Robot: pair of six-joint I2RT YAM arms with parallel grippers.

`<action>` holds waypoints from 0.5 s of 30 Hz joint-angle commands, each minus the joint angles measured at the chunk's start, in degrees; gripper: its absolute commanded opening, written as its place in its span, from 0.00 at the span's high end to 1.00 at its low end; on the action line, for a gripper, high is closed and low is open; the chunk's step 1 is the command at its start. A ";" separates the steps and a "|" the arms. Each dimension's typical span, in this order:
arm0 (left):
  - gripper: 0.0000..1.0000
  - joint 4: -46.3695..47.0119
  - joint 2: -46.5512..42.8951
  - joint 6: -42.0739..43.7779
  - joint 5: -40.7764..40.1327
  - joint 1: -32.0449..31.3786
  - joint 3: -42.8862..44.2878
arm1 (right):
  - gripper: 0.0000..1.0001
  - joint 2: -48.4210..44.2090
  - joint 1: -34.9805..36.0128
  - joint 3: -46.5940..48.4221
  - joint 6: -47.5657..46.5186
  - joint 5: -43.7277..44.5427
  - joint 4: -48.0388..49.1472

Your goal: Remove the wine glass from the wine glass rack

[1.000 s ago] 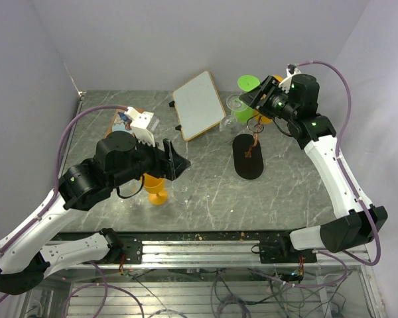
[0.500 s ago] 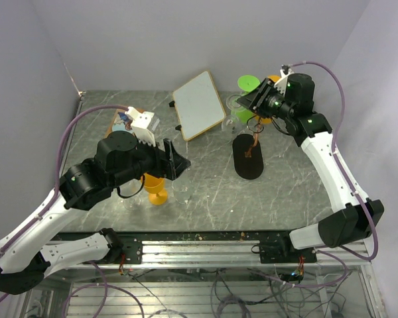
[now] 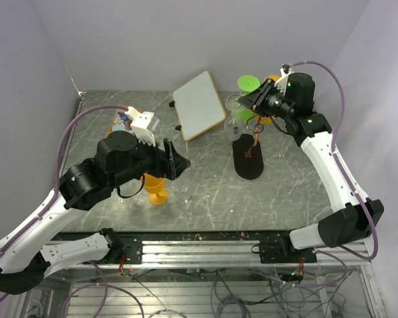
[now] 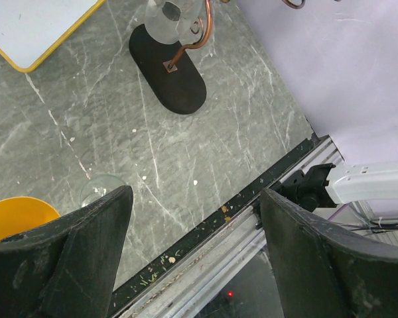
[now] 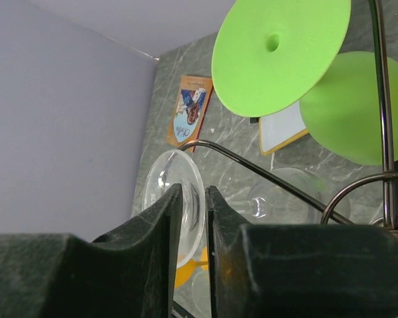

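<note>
The wine glass rack [image 3: 253, 136], a copper wire tree on a black oval base [image 3: 247, 158], stands right of centre; its base also shows in the left wrist view [image 4: 169, 73]. A clear wine glass [image 5: 166, 192] hangs upside down from a wire arm [image 5: 252, 169], next to a green glass [image 5: 278, 53]. My right gripper [image 5: 194, 192] is closing on the clear glass's round foot at the top of the rack [image 3: 254, 101]. My left gripper [image 4: 196, 245] is open and empty, held above the table's front left [image 3: 176, 162].
A yellow-framed whiteboard [image 3: 199, 104] lies left of the rack. An orange glass [image 3: 157, 189] and a clear glass [image 4: 99, 189] stand on the table under my left arm. A picture card [image 3: 123, 119] lies at the back left. The metal rail [image 4: 252, 218] runs along the front edge.
My right gripper has shifted slightly left and back at the rack's top, closing on the clear glass's foot. The left arm has not moved.
</note>
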 commanded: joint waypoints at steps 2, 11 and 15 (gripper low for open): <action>0.12 0.50 -0.04 0.04 -0.33 0.13 0.73 | 0.82 -0.99 -0.24 0.25 1.37 0.63 1.75; 0.12 0.32 0.48 0.10 -0.07 0.09 1.06 | 0.90 -3.06 -0.19 -1.48 5.78 1.80 3.84; 0.12 0.26 0.40 0.19 -0.19 0.09 1.27 | 0.93 -3.34 -0.25 -1.60 6.84 2.30 4.09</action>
